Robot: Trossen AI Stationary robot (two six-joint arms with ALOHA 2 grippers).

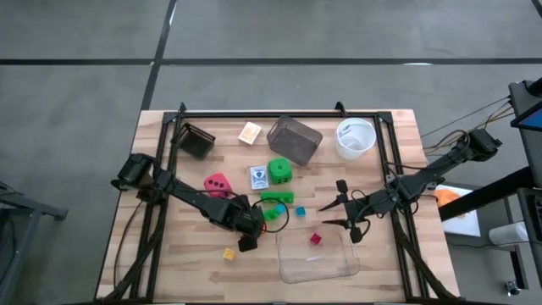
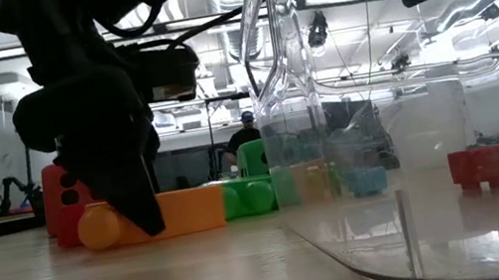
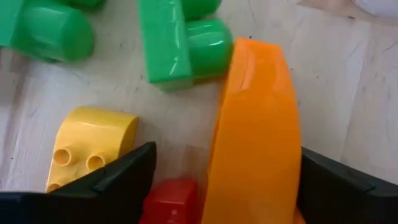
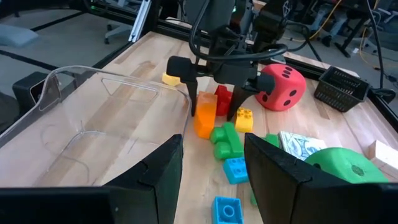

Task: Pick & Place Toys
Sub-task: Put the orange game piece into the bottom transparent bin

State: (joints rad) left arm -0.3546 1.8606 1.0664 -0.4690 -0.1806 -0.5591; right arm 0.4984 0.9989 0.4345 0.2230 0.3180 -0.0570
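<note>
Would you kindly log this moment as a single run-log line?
left claw: open, straddling orange brick | right claw: open, empty, beside clear tray | orange brick: on table

Bricks [image 1: 277, 203] lie between the dice [image 1: 218, 183] and the tray [image 1: 318, 258].

Both arms are dark, near-black, built of slim jointed links — the left arm [image 1: 182, 193] trails a thin black cable that loops beside its wrist. The right arm [image 1: 423, 180] ends in two blunt, wedge-shaped matte fingers [image 4: 155, 168].
</note>
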